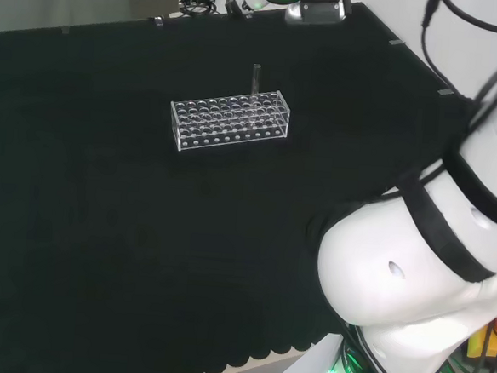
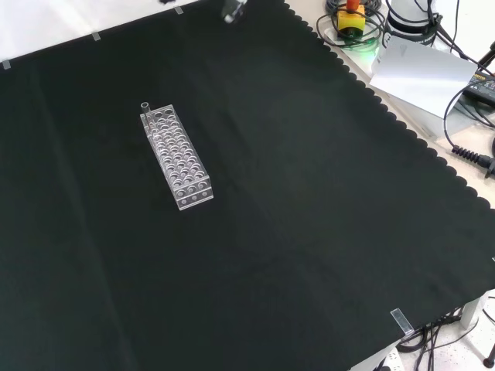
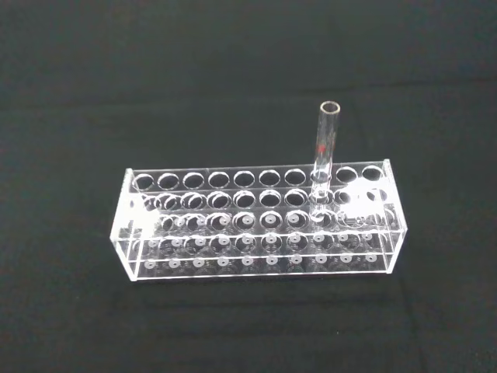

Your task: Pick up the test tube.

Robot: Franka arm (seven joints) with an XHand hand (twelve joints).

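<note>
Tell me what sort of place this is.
Probably a robotics lab bench set up for lab-ware handling: a black cloth covers it, a clear test tube rack holds one test tube, and cables lie at the edge.

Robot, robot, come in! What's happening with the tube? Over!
Test tube standing upright in clear rack, near one end, untouched. Other holes look empty. Black cloth around rack bare, nothing blocking.

A lab: a surface draped in black cloth carries a clear rack with 1 glass tube upright in it. Cables and an emergency-stop button sit past the cloth's scalloped edge in the front view.
</note>
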